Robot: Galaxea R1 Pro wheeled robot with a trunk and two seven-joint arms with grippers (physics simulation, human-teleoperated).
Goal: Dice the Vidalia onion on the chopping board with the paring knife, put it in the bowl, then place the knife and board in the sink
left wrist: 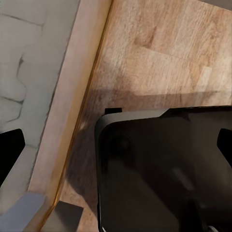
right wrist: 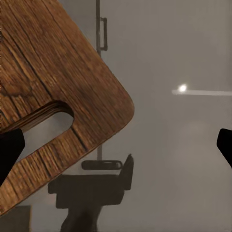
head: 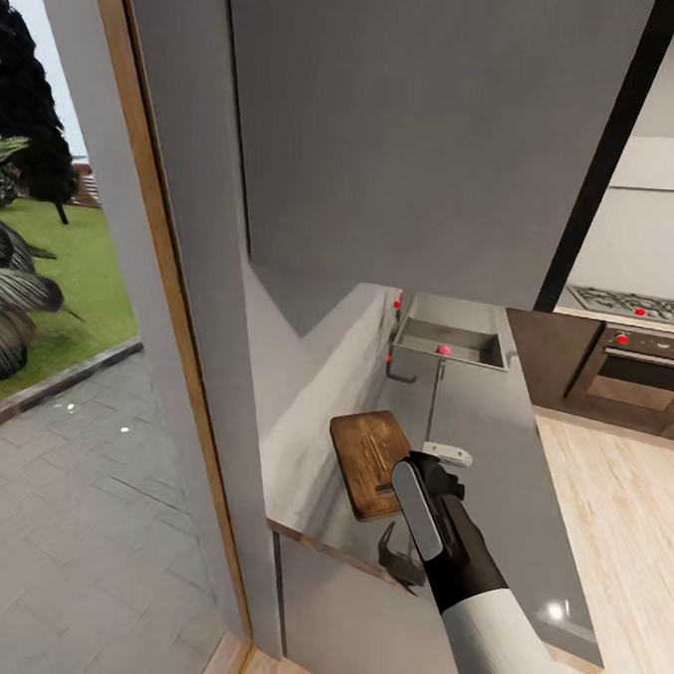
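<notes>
The chopping board (head: pixel 369 463) is seen flat on the countertop (head: pixel 526 508), at ten o'clock from the spread right gripper (head: pixel 423 482), the nearer arm, its long axis toward the sink (head: pixel 451 341).

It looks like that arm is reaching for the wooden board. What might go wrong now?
The chopping board lies near the countertop end, so a nudge from the right gripper might push it toward the edge. In the right wrist view the open fingers sit by the slot handle, so closing off-centre could tilt the board.
</notes>
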